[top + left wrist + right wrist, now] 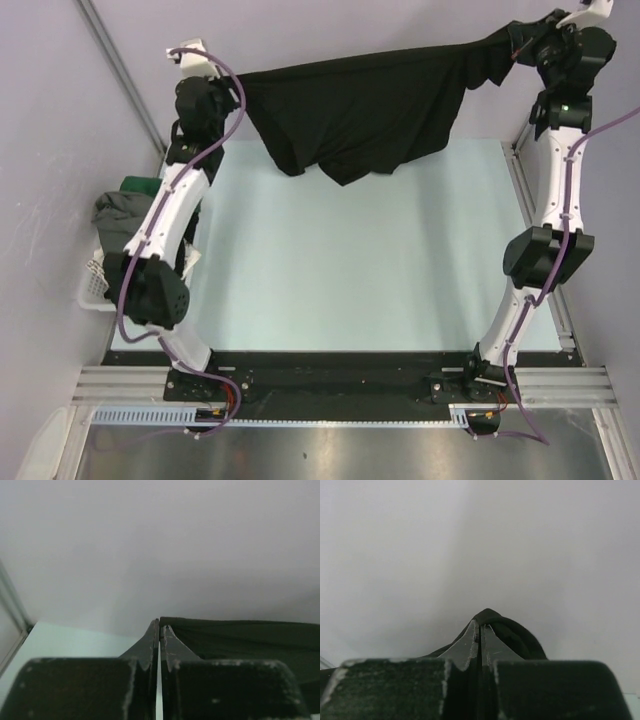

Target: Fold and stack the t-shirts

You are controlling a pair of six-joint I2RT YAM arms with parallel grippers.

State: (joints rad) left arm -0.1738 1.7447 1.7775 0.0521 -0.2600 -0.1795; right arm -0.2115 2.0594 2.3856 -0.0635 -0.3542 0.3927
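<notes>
a soft black short-sleeved cloth t-shirt [360, 115] hangs spread in the air above the far end of the pale green table [350, 270], its upper edge drawn almost straight between the left gripper [160, 629] and the right gripper [480, 627], both clamped on the cloth; the body sags below in loose folds. a crumpled grey t-shirt [118, 212] and a dark green t-shirt [140, 186] lie heaped in a white slatted plastic basket [92, 288] at the table's left edge

Even, diffuse light — wrist views hazy

White links [172, 205], black joints [540, 255], purple cables [238, 100], scuffed black claws [159, 629]
</notes>
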